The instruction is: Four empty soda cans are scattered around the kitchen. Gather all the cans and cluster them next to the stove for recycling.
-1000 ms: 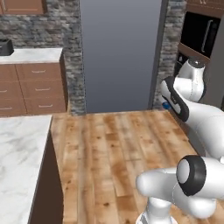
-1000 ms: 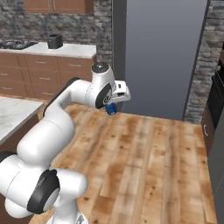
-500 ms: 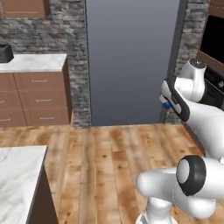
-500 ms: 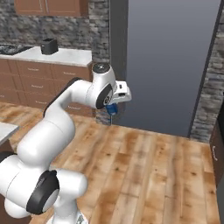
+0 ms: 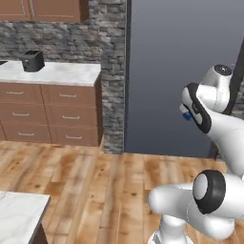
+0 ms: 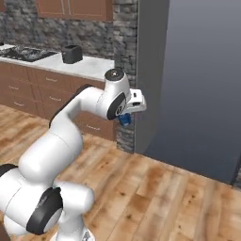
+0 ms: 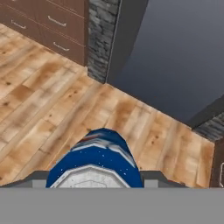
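Observation:
A blue-and-white soda can point(image 7: 98, 159) fills the bottom of the hand view, held high above the wood floor. My gripper point(image 6: 124, 119) is shut on it, the can's blue body poking out below the hand; the same blue can point(image 5: 185, 113) peeks from behind my arm in the left base view. At the far left of the right base view, the black stove point(image 6: 23, 53) lies flat on the marble counter. The other cans are out of view.
A tall grey door panel stands straight ahead, with a stone pillar point(image 6: 123, 52) to its left. A black toaster point(image 6: 72, 54) sits on the marble counter point(image 5: 57, 72) over brown drawers point(image 5: 66, 114). A marble island corner point(image 5: 19, 214) is near left. Wood plank floor point(image 6: 164, 197) lies ahead.
The whole scene has shifted rightward in both base views as the base turns left; the counter, toaster and stove come into view. The can stays in my shut gripper.

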Available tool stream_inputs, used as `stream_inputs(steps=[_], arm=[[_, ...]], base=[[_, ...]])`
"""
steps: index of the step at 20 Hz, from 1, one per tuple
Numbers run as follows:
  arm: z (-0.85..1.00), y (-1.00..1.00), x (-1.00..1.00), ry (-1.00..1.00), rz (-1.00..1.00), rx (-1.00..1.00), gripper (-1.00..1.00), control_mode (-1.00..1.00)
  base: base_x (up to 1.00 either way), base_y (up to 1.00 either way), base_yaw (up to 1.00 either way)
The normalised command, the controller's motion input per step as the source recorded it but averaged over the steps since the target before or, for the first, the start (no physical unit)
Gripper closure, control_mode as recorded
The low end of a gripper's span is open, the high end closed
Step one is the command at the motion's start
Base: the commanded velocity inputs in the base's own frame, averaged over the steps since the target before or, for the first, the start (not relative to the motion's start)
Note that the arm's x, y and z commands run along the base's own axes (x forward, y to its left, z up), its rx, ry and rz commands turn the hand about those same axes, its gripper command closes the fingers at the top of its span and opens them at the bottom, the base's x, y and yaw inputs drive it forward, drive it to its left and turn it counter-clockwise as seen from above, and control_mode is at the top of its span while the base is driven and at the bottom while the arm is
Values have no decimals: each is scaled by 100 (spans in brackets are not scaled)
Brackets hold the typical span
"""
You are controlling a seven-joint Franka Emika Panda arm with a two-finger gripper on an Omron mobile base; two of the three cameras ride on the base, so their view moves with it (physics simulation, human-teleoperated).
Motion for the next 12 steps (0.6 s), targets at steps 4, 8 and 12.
stream_inputs(steps=[4,8,12], arm=[[0,0,0,0,0,0,100,100],[0,0,0,0,0,0,100,100],[0,0,0,0,0,0,100,100]], base=[[100,-14,58],[100,-13,61],[100,-14,60]])
